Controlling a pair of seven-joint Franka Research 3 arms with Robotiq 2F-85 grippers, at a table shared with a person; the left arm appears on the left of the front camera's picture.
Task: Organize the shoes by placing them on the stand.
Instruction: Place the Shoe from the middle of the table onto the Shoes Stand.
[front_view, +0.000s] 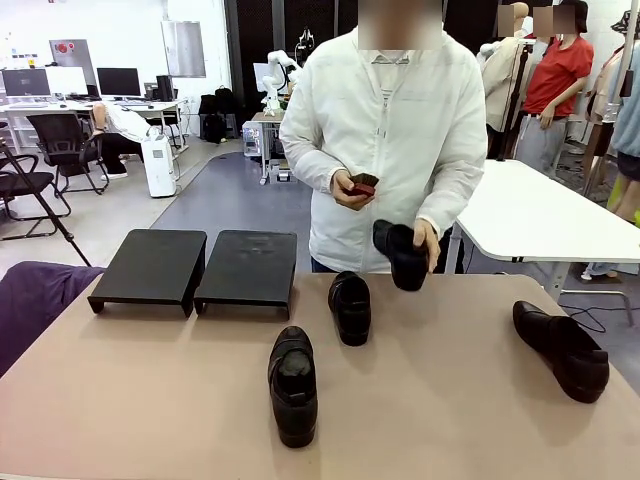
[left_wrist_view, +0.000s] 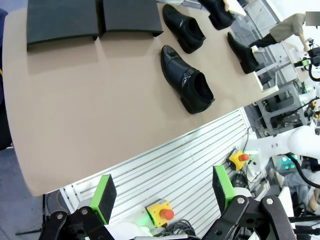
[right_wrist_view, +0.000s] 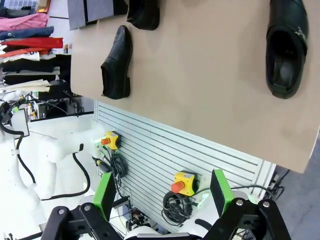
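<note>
Four shiny black loafers: the nearest loafer (left_wrist_view: 187, 80) sits upright well ahead of the fingers (left_wrist_view: 105, 196) of the left gripper (left_wrist_view: 162, 175). A second loafer (left_wrist_view: 184, 27) lies beyond it, a third loafer (left_wrist_view: 243, 52) ahead-right, and the fourth loafer (front_view: 400, 255) is in a person's hand (front_view: 428, 240). Two matte-black stands, left stand (left_wrist_view: 62, 20) and right stand (left_wrist_view: 131, 17), sit side by side far ahead-left.

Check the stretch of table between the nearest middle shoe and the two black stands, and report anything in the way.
Nothing visible blocks it. Only bare table lies between the nearest shoe and the right-hand stand, whose top is free. A second shoe sits right of that line, off the path.
</note>
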